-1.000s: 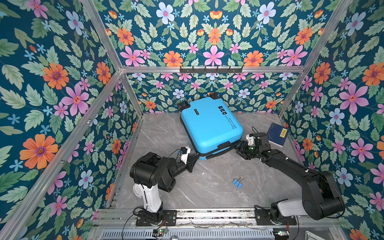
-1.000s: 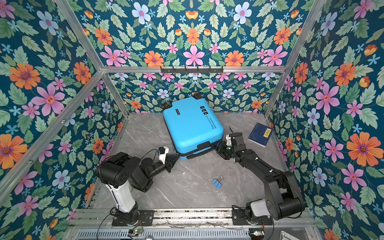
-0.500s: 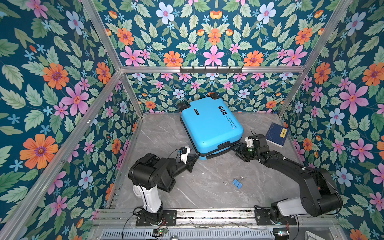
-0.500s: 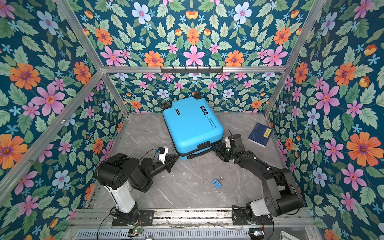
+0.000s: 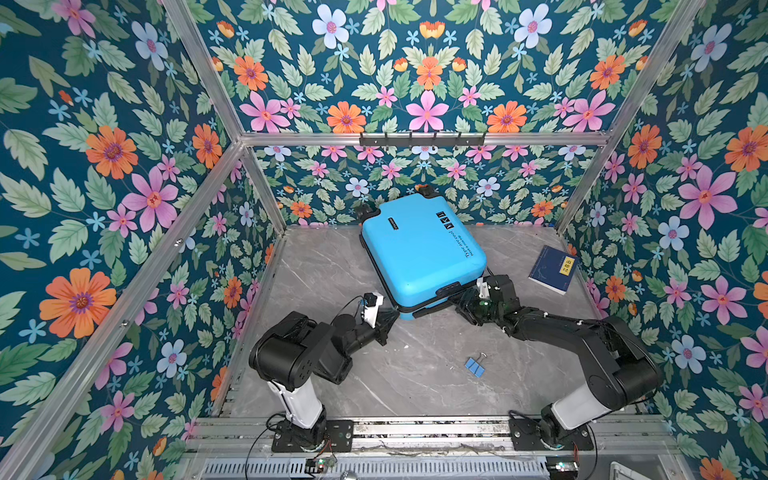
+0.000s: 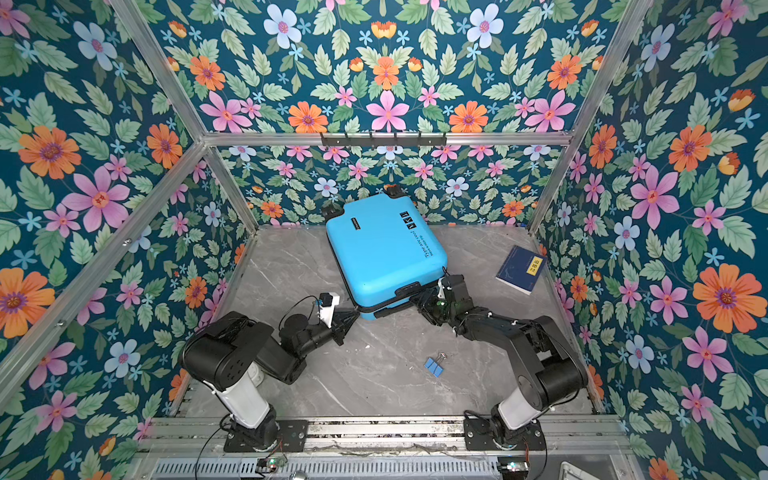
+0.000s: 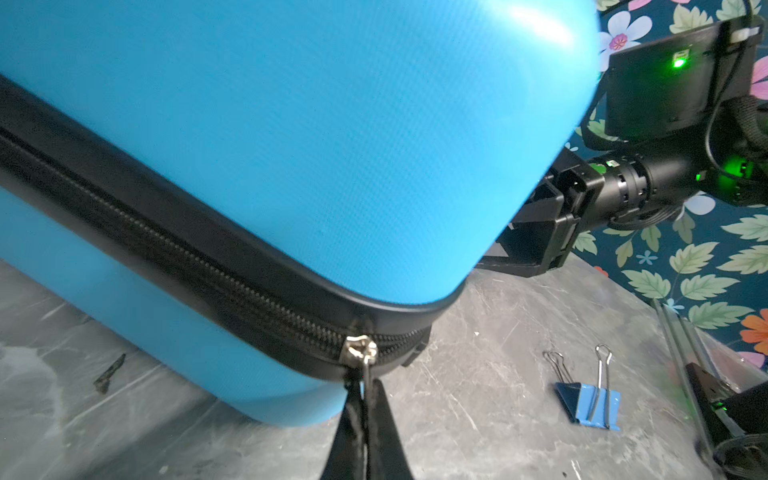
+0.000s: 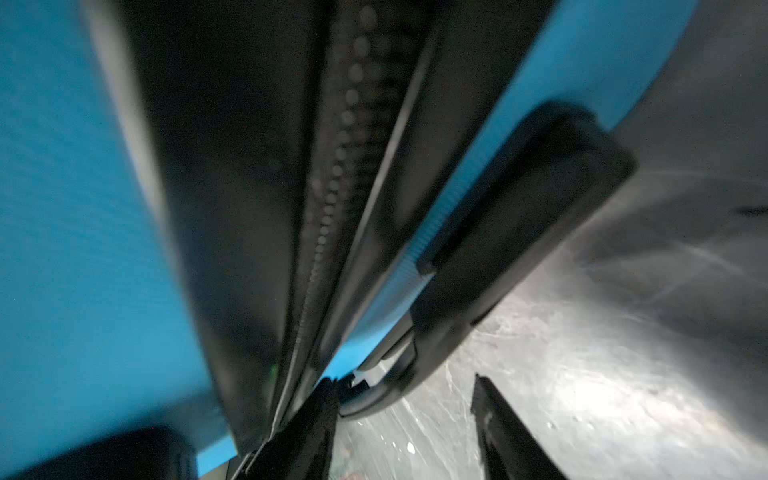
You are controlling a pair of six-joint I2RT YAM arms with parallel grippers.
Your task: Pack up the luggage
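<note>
Frame centre, grey tabletop [image 5: 332, 270]: our sky-blue hard-shell suitcase [image 5: 419, 249], lid down. Left end effector [image 7: 365, 384] pinches its silver zipper pull [image 7: 358, 351]; right end effector [image 8: 403, 382] gapes at its black handle [image 8: 519, 232]. Dark-blue book [image 5: 555, 269], right, lies unpacked.

Both top views come bright, even and sharp, with only soft shadows on the worktop [image 5: 415, 374] beneath the luggage [image 5: 419, 249]. My left wrist view catches white glare on its shell, edges smeared; my right wrist view is dim, blurred, out of focus.

Top views high overhead, wrist views near luggage [image 7: 291, 124]
</note>
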